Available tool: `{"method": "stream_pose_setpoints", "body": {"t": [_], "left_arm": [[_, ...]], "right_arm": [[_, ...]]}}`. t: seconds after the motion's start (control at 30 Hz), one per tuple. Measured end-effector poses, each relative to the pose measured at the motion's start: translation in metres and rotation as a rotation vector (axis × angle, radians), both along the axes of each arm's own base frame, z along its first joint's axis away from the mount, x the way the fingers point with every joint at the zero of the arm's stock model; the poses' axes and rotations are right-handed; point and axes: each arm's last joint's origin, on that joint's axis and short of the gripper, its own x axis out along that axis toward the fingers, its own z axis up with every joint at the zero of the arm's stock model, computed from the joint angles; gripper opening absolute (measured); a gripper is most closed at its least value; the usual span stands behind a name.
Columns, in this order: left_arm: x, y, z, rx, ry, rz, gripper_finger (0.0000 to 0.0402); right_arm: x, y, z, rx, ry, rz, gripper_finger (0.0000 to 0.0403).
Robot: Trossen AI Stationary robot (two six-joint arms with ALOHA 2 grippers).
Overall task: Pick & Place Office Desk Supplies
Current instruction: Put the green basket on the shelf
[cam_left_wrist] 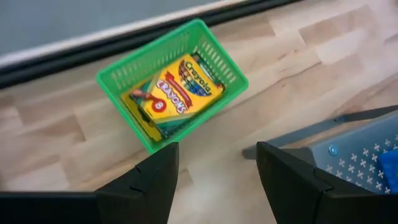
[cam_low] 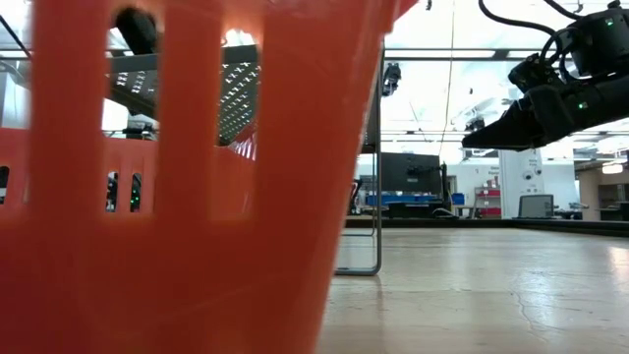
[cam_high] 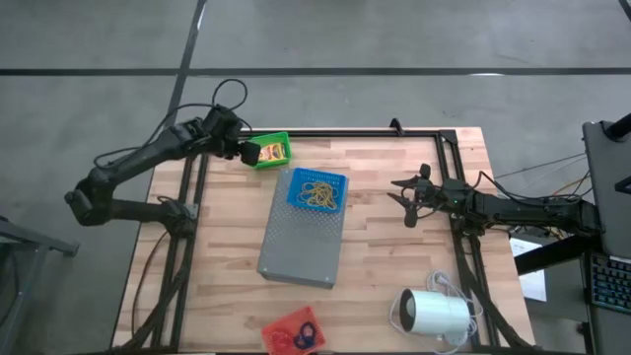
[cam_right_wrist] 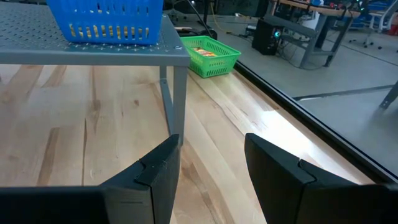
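Note:
Yellow crayon boxes [cam_left_wrist: 177, 93] lie in a small green basket [cam_left_wrist: 118, 71] at the table's far left, also seen as the green basket [cam_high: 271, 150] from above. My left gripper [cam_left_wrist: 214, 180] hangs open just above it with nothing between its fingers. A blue basket [cam_high: 317, 189] with tan rubber bands [cam_high: 317, 193] sits on the far end of a grey perforated shelf [cam_high: 301, 242]. An orange basket [cam_high: 293, 333] at the near edge holds red and blue rubber rings [cam_high: 302, 335]. My right gripper [cam_right_wrist: 208, 168] waits open at the table's right side, pointing toward the shelf.
A white cylinder with a cord [cam_high: 434, 314] lies at the near right. A black frame rail [cam_high: 394, 133] runs along the table's far edge. The orange basket's wall [cam_low: 177, 197] fills most of the low view. Bare wood shows between the shelf and my right gripper.

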Motion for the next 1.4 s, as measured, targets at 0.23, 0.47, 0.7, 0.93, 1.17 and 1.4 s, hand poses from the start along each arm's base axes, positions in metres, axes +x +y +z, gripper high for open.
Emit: {"method": "stream_pose_setpoints", "body": {"t": [0.23, 0.47, 0.7, 0.93, 1.17, 1.4], "left_arm": [[0.012, 0.008, -0.016, -0.087, 0.015, -0.032, 0.0220], [0.016, 0.014, -0.023, -0.120, 0.028, -0.006, 0.0221], [-0.001, 0.030, -0.022, -0.139, -0.005, 0.246, 0.0221], [-0.017, 0.045, -0.025, -0.182, -0.025, 0.299, 0.0221], [-0.007, 0.058, -0.051, -0.260, 0.064, 0.265, 0.0221], [0.003, 0.075, -0.088, -0.386, 0.147, 0.318, 0.0221]], "right_arm": [[0.000, 0.000, 0.000, 0.001, 0.000, -0.002, 0.0178], [0.000, 0.000, 0.000, 0.000, 0.000, -0.002, 0.0178], [0.000, 0.000, 0.000, 0.000, 0.000, -0.002, 0.0178], [0.000, 0.000, 0.000, 0.000, 0.000, -0.002, 0.0178], [0.000, 0.000, 0.000, 0.000, 0.000, -0.002, 0.0178], [0.000, 0.000, 0.000, 0.000, 0.001, -0.001, 0.0178]]}}
